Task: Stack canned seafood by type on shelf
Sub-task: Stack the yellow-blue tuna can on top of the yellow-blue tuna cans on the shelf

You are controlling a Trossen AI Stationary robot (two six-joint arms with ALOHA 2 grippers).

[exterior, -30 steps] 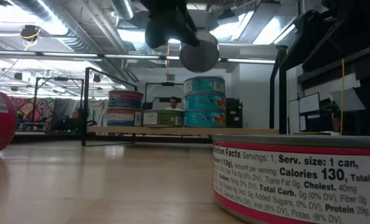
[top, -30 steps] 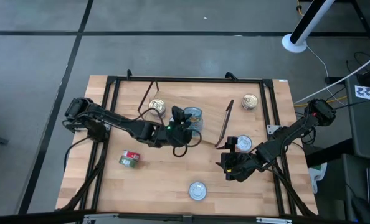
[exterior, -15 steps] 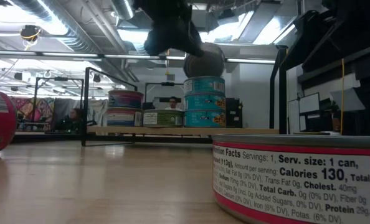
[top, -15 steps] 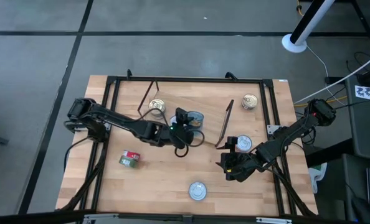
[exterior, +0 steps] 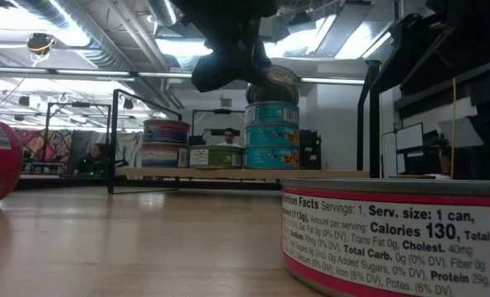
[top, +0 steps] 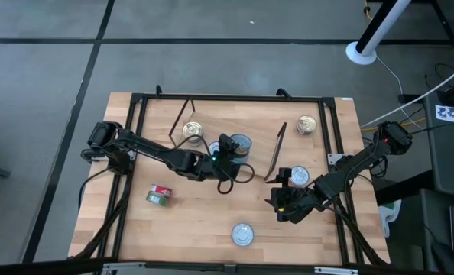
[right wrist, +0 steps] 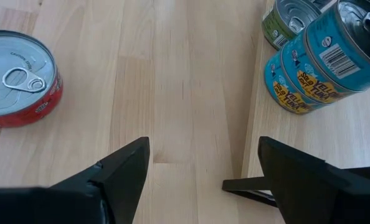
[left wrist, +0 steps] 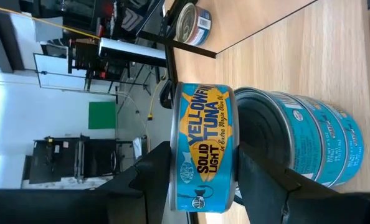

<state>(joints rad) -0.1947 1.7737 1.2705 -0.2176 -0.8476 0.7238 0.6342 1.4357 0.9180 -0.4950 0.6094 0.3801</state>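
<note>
My left gripper point(top: 228, 149) is shut on a blue yellowfin tuna can point(left wrist: 203, 124). It holds the can just over a stack of three teal cans point(exterior: 270, 135) on the shelf point(top: 212, 114). I cannot tell whether the can touches the stack. Also on the shelf are a two-can stack point(exterior: 167, 143) and a green can point(exterior: 216, 157). My right gripper point(right wrist: 203, 180) hangs open over the table near the shelf's right end, touching nothing. Loose cans lie on the table: a red one point(right wrist: 20, 81), one on its side point(top: 160, 196) and one point(top: 297, 176) by the right arm. My left gripper pinches the blue can by its two flat ends point(left wrist: 174, 149), one finger point(left wrist: 151, 180) on each, so the label side faces the wrist. The fingers come from the table's left, slanting down. The can is clear of the table, tilted point(exterior: 274, 81) above the teal stack's top.
Another can point(top: 307, 124) stands on the table beyond the shelf's right end. The shelf's black wire legs point(top: 275, 153) rise at both ends. A black frame point(top: 330, 137) rims the tabletop. Bare wood lies along the near side around the silver-lidded can point(top: 242, 234).
My left gripper has sunk toward the teal stack and gone a little toward the table's right edge. It has rolled, so the held can has turned from nearly on edge to closer to level. The right arm has kept still.
</note>
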